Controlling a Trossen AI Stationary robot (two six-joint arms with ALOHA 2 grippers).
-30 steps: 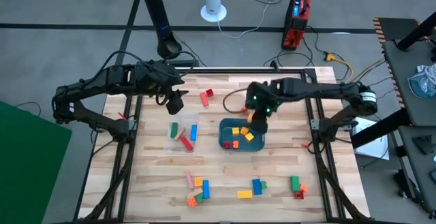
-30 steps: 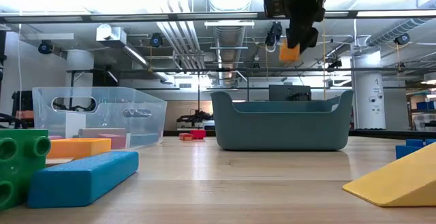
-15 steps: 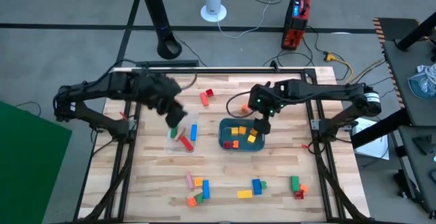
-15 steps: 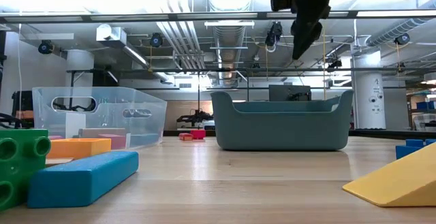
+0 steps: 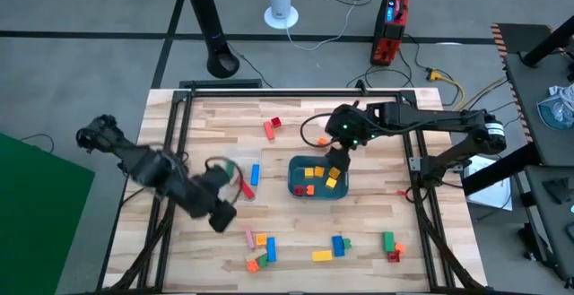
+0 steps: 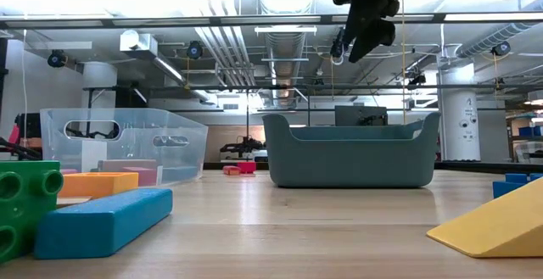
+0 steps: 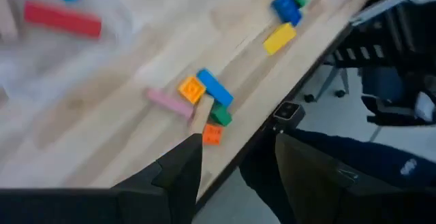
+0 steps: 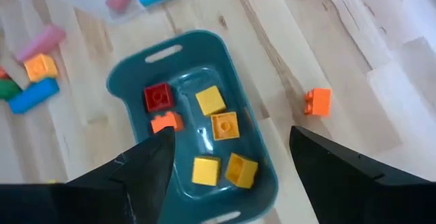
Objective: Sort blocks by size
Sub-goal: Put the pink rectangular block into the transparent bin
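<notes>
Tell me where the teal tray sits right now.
In the high view the teal tray sits near the table's middle, slightly right of centre, below the right end effector, with the clear container just to its left.

Right hand [image 6: 363, 33] high above teal tray [image 6: 352, 156], fingers seemingly apart; blue bar [image 6: 103, 221] nearest camera.

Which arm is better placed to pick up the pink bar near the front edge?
Left. Its gripper hangs open beside the pink bar, with nothing between its fingers. The right gripper, also open, is over the tray, farther away.
</notes>
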